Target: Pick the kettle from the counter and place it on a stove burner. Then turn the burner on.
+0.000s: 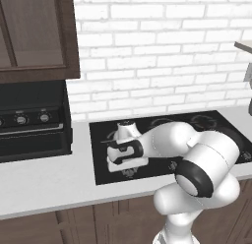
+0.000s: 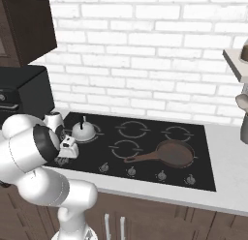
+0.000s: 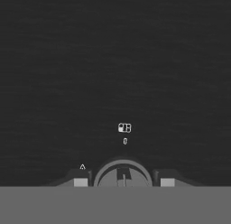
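Observation:
The small silvery kettle (image 2: 83, 131) stands upright on the back-left stove burner (image 2: 99, 132) of the black cooktop, inside its ring. In front of it my gripper (image 2: 68, 151) hangs low over the cooktop's front-left corner, pointing down (image 1: 128, 169). In the hand view a round control knob (image 3: 122, 174) sits between my fingertips (image 3: 81, 182), with a narrow gap on each side. The gripper (image 3: 124, 181) is open around the knob and holds nothing. The pale counter (image 1: 44, 184) runs along the front.
A brown long-handled frying pan (image 2: 174, 153) rests on the front-right ring. Several more knobs (image 2: 131, 171) line the cooktop's front edge. A black oven unit (image 1: 29, 125) stands on the counter to the left. The brick wall closes the back.

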